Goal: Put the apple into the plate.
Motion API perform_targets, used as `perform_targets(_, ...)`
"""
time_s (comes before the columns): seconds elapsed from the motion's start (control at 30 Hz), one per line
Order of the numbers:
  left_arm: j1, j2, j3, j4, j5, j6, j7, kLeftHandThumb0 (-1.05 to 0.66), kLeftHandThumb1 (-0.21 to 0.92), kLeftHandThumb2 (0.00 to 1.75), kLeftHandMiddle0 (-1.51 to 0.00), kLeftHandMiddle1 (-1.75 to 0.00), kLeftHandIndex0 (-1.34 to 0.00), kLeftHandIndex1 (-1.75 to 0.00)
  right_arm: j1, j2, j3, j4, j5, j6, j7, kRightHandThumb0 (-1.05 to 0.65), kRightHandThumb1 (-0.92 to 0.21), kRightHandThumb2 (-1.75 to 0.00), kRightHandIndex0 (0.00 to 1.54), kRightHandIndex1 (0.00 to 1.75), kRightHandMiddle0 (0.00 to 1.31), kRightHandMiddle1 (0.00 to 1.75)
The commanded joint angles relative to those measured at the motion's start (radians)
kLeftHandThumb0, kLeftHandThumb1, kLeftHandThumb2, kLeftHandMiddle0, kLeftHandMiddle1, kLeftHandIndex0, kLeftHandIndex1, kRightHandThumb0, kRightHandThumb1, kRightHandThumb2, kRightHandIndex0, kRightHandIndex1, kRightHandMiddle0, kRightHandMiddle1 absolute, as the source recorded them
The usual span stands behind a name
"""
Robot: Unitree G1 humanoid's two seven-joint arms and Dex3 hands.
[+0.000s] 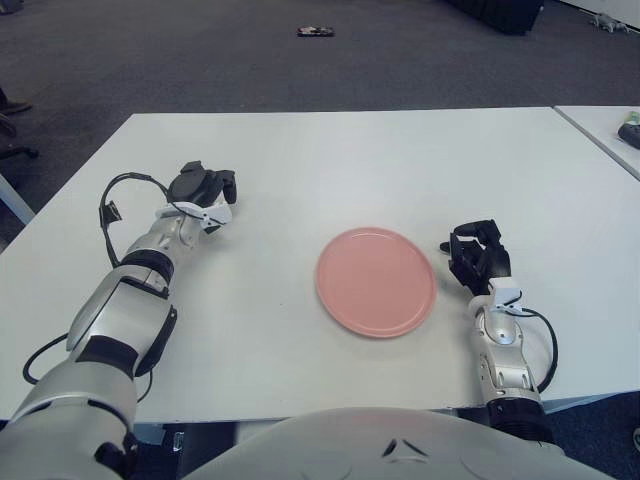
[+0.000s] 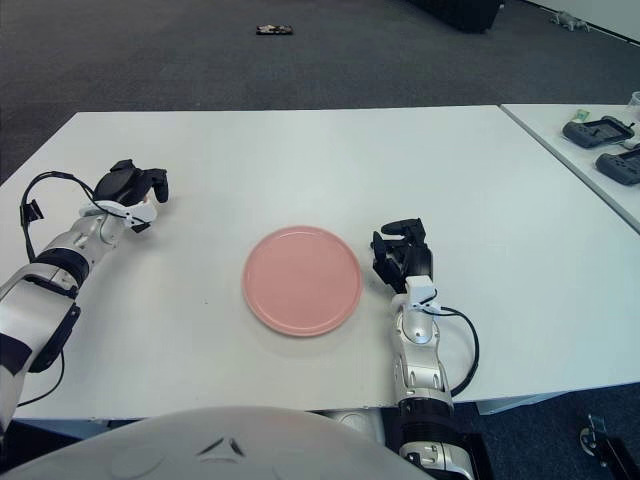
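A round pink plate (image 1: 376, 281) lies flat on the white tabletop (image 1: 340, 160), a bit near and right of the middle. The plate has nothing on it. No apple shows in either view, so where it is cannot be told.

The left robot hand (image 1: 203, 187) is on the left side of the tabletop, well apart from the plate. Its dark fingers (image 1: 226, 184) are mostly curled shut, and they hold nothing. A black cable (image 1: 118, 200) loops by its wrist.

The right robot hand (image 1: 477, 256) is just to the right of the plate, close to the rim but not touching it. Its black fingers (image 1: 470, 232) are curled in together, and there is nothing inside them.

At the far right stands a second white table (image 2: 590, 150). Two dark gadgets (image 2: 600, 131) lie on it, and they look like hand controllers. Far back on the grey carpet floor (image 1: 200, 60) lies a small dark thing (image 1: 315, 32), too small to tell what it is.

No words, labels or brand names can be read on anything.
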Motion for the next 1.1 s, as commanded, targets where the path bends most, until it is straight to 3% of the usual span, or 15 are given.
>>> perform_targets(0.0, -0.002, 0.021, 0.001, -0.028, 0.006, -0.016, 0.022, 0.5, 0.22, 1.43, -0.68, -1.75, -0.89, -1.75, -0.013, -0.006, 0.001, 0.002, -0.006, -0.006, -0.001, -0.34, -0.9, -0.55, 0.5, 1.21, 0.2, 1.75)
perform_targets(0.53, 0.018, 0.034, 0.043, -0.115, -0.037, -0.129, -0.002, 0.51, 0.21, 1.45, -0.69, -1.75, -0.9, -1.75, -0.014, -0.006, 0.005, -0.01, -0.02, 0.027, -0.006, -0.34, -0.9, -0.55, 0.52, 1.21, 0.2, 1.75)
perform_targets(0.7, 0.045, 0.039, 0.051, -0.219, -0.033, -0.147, 0.014, 0.52, 0.17, 1.49, -0.73, -1.75, -0.95, -1.75, -0.016, -0.003, 0.003, -0.007, -0.018, 0.022, -0.005, -0.35, -0.89, -0.57, 0.51, 1.23, 0.21, 1.75)
perform_targets(0.97, 0.085, 0.034, 0.083, -0.309, -0.072, -0.195, -0.043, 0.54, 0.14, 1.54, -0.76, -1.75, -0.99, -1.75, -0.014, -0.002, 0.004, -0.013, -0.02, 0.037, -0.005, -0.35, -0.88, -0.59, 0.51, 1.24, 0.22, 1.75)
perform_targets(1.07, 0.118, 0.03, 0.091, -0.396, -0.086, -0.225, -0.069, 0.55, 0.13, 1.55, -0.77, -1.75, -1.01, -1.75, -0.015, -0.001, 0.002, -0.016, -0.018, 0.055, -0.006, -0.35, -0.87, -0.59, 0.5, 1.24, 0.22, 1.75)
